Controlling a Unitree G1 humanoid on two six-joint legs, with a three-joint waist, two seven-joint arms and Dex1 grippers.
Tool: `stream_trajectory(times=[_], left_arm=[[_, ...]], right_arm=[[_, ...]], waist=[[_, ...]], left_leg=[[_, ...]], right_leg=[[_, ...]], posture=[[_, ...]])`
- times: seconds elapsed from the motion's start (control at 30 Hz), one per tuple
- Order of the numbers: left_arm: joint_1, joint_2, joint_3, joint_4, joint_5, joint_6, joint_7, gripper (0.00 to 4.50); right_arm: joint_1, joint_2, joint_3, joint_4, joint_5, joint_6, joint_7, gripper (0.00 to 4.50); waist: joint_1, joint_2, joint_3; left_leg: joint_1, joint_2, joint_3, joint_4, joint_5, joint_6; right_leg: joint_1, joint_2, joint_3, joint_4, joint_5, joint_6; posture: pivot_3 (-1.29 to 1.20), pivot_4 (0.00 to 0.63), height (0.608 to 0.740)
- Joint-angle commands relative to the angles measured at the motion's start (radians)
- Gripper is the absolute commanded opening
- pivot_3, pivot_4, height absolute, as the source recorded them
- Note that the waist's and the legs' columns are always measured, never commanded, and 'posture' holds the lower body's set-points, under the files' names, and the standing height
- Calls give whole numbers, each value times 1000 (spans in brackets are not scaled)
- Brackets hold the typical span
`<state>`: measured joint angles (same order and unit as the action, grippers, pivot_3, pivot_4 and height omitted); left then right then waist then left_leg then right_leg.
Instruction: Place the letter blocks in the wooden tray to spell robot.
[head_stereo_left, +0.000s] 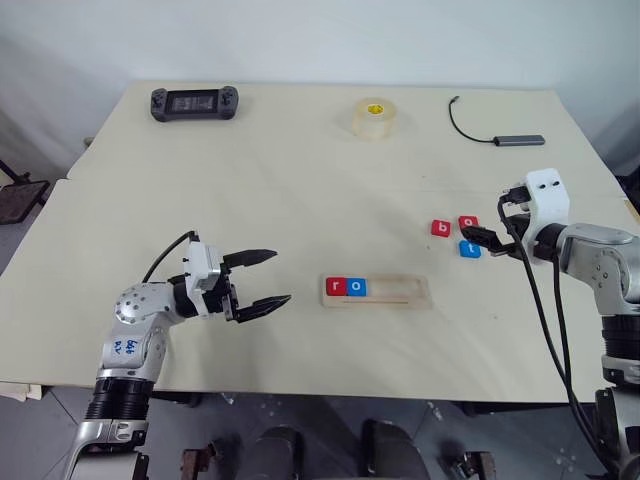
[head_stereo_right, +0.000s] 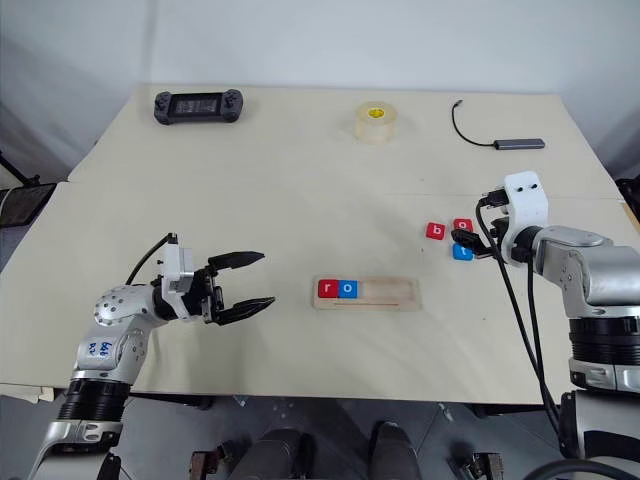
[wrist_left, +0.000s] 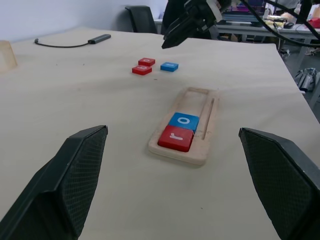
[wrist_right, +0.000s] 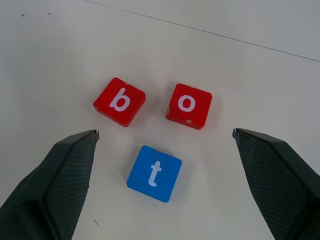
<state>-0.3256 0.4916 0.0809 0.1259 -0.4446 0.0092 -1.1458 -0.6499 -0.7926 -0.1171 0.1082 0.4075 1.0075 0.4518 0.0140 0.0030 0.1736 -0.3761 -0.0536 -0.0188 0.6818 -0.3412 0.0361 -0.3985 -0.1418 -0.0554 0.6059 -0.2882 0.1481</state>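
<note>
The wooden tray (head_stereo_left: 405, 293) lies near the middle of the table with a red "r" block (head_stereo_left: 335, 287) and a blue "o" block (head_stereo_left: 357, 288) side by side at its left end. Three loose letter blocks sit to its right: a red "b" (wrist_right: 119, 101), a red "o" (wrist_right: 188, 105) and a blue "t" (wrist_right: 154, 173). My right gripper (head_stereo_left: 485, 240) hovers open just over these three, holding nothing. Off to the left of the tray, my left gripper (head_stereo_left: 270, 278) is open and empty, pointing toward it.
A black handheld game console (head_stereo_left: 194, 102) lies at the far left of the table, a roll of clear tape (head_stereo_left: 374, 118) at the far middle, and a black cable with a grey adapter (head_stereo_left: 518, 140) at the far right.
</note>
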Motion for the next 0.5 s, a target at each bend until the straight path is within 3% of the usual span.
stream_trajectory(times=[0.03, 0.5], left_arm=[[11, 5, 21, -46, -23, -4, 10, 4467], [11, 4, 8, -47, -9, -19, 26, 4467]], right_arm=[[-23, 3, -14, -8, -15, -9, 6, 4500], [-142, 277, -11, 73, -78, 131, -196, 4500]], waist=[[-1, 0, 0], [-17, 0, 0]], left_leg=[[0, 0, 0, 0, 0, 0], [0, 2, 1, 0, 0, -1]], right_leg=[[0, 0, 0, 0, 0, 0], [-2, 2, 1, 2, 0, 0]], posture=[[0, 150, 740], [0, 150, 740]])
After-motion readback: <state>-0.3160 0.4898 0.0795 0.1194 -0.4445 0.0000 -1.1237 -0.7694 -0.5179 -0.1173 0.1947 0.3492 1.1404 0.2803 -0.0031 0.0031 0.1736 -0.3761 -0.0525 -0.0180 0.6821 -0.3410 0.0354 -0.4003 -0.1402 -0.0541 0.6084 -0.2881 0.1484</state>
